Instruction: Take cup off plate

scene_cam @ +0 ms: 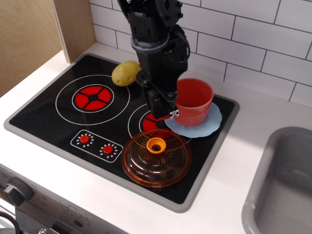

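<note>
The orange-red cup (196, 101) stands on the pale blue scalloped plate (208, 125) at the right side of the black toy hob, and it leans slightly. My gripper (168, 108) comes down from above and is pressed against the cup's left side. Its fingers look closed on the cup's left wall or handle. The handle itself is hidden behind the gripper. Part of the plate's left edge is hidden under the fingers.
An amber see-through domed lid (157, 160) with an orange knob lies just in front of the plate. A yellow potato (126, 73) sits at the hob's back. A grey sink (285, 185) is at the right, a wooden panel (29, 34) at the left, and a tiled wall behind.
</note>
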`<state>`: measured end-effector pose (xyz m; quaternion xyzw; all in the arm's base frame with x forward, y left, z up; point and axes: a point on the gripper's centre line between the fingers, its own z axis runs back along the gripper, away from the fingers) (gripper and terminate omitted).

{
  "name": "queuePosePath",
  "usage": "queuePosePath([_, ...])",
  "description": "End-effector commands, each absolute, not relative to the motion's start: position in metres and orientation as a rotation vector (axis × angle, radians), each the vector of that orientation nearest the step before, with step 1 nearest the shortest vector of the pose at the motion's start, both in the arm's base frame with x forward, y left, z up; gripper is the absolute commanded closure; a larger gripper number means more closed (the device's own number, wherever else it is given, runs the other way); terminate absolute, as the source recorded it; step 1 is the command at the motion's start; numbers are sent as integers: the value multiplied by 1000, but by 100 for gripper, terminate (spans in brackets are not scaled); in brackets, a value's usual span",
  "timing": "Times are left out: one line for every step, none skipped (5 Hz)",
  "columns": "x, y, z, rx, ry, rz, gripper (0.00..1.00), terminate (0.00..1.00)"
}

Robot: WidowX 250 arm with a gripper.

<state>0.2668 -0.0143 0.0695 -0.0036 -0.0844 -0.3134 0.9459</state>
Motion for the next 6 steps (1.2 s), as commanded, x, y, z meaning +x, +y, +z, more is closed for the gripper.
queuePosePath([271,0,112,-43,-312,-585,100,0])
queuePosePath([262,13,129,-61,-331,-568,100,0])
queuePosePath([249,39,130,-21,-301,-527,100,0])
queuePosePath([233,71,127,-12,-279,-542,100,0])
queuePosePath([222,94,127,-2,-284,-545,100,0])
queuePosePath([212,116,120,12,-273,-541,100,0])
